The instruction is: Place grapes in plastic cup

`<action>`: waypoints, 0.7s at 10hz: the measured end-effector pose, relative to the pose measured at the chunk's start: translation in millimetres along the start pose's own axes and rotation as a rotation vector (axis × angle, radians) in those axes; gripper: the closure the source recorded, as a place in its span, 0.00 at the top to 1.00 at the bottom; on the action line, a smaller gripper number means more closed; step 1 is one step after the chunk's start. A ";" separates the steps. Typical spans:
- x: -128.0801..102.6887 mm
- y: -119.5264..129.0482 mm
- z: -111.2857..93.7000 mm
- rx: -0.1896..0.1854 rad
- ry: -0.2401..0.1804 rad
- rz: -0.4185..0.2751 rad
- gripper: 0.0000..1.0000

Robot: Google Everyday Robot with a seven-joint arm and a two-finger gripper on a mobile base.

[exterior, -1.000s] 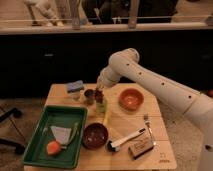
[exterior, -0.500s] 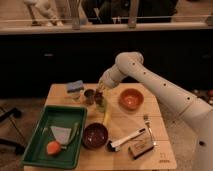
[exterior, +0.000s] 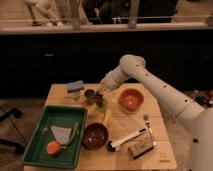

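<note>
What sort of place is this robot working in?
Likely a lab or office test area: a small wooden table set with an orange bowl, a green tray and a fork, a railing behind. The claw hangs beside the dark cup.

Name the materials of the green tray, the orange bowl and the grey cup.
Green tray: likely plastic, matte, uniform colour, moulded rim. Orange bowl: plastic or glazed ceramic, glossy rim highlight. Grey cup: seemingly metal, dark dull sheen. The gripper hangs just right of that cup.
</note>
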 end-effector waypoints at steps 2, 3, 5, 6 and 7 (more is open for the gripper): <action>8.0 5.5 3.8 -0.002 -0.021 0.023 0.00; 11.0 7.6 3.8 -0.002 -0.022 0.030 0.00; 17.7 11.8 3.1 0.000 -0.024 0.045 0.01; 19.5 13.1 3.4 -0.001 -0.023 0.049 0.05; 20.8 13.6 3.9 -0.004 -0.024 0.054 0.14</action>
